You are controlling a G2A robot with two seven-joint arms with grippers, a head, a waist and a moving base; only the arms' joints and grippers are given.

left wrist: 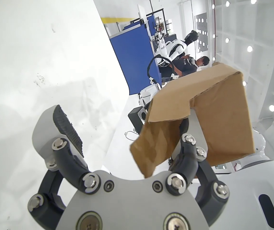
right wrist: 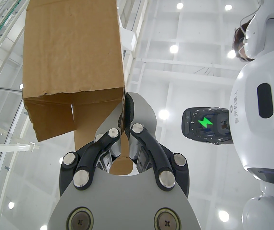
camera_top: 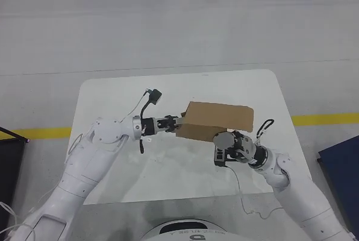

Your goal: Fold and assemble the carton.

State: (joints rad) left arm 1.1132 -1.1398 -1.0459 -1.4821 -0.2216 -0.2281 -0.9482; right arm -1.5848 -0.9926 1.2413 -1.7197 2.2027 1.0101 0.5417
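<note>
Flap-folding step. Right end effector (right wrist: pixel 125 112) pinches carton (right wrist: pixel 72 44) edge; left end effector (left wrist: pixel 123 123) open beside loose flap (left wrist: pixel 156 142). Next: push flap in squarely.

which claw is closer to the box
Right. The right claw is shut on a flap of the box; the left claw is open at the box's other end, beside a loose flap, not gripping it.

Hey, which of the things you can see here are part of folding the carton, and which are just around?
Part of the job:
carton
right gripper, jaws shut on a carton flap
left gripper, jaws open at the carton's other end

Just around:
table
yellow floor line
blue panel beside the table
</note>
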